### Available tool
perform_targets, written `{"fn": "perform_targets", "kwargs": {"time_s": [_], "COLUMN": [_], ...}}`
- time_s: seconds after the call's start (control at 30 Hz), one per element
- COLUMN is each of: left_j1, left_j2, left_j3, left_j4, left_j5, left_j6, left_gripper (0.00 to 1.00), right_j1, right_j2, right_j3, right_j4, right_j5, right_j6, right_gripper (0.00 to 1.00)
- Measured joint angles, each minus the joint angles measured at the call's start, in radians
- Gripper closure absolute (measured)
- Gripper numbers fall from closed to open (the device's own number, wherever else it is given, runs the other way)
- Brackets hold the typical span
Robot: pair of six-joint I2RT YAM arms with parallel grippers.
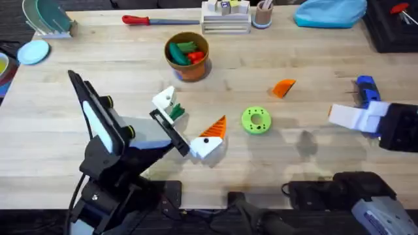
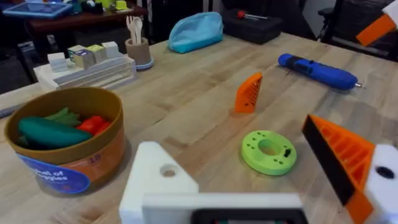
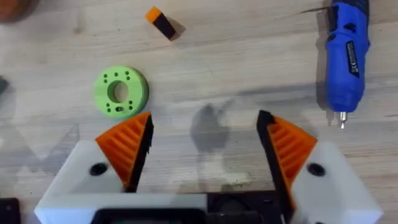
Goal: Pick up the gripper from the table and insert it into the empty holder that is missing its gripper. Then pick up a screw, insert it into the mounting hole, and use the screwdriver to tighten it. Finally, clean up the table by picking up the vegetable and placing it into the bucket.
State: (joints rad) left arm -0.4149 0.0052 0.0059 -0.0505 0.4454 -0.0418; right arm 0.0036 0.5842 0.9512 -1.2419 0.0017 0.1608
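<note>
The orange ribbed gripper (image 1: 283, 87) (image 2: 249, 93) (image 3: 160, 22) lies loose on the table. The holder (image 1: 163, 99) (image 2: 155, 180) is the plain white finger of my left gripper (image 1: 189, 116) (image 2: 229, 134), which is open; its other finger carries an orange pad. A dark-green vegetable (image 1: 175, 112) lies just by the holder, partly hidden. The blue screwdriver (image 1: 366, 88) (image 2: 317, 70) (image 3: 346, 59) lies at the right, beside my open, empty right gripper (image 1: 336, 116) (image 3: 205, 118). The terracotta bucket (image 1: 187, 65) (image 2: 68, 165) stands behind the left gripper. I cannot make out a screw.
A bright-green disc with holes (image 1: 256, 120) (image 2: 268, 151) (image 3: 120, 91) lies between the arms. Along the back edge are a red-handled tool (image 1: 140, 20), a white block rack (image 1: 225, 18), a tan cup (image 1: 262, 14) and a blue pouch (image 1: 330, 12).
</note>
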Motion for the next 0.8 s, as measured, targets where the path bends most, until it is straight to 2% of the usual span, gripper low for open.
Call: {"fn": "perform_targets", "kwargs": {"time_s": [0.57, 0.73, 0.8], "left_j1": [0.000, 0.000, 0.000], "left_j2": [0.000, 0.000, 0.000], "left_j3": [0.000, 0.000, 0.000], "left_j4": [0.000, 0.000, 0.000], "left_j5": [0.000, 0.000, 0.000], "left_j6": [0.000, 0.000, 0.000], "left_gripper": [0.009, 0.009, 0.009], "right_j1": [0.000, 0.000, 0.000], "right_j2": [0.000, 0.000, 0.003], "right_j3": [0.000, 0.000, 0.000], "right_j4": [0.001, 0.063, 0.123], "right_j5": [0.000, -0.038, -0.064], "right_j6": [0.004, 0.139, 0.143], "right_gripper": [0.010, 0.010, 0.009]}}
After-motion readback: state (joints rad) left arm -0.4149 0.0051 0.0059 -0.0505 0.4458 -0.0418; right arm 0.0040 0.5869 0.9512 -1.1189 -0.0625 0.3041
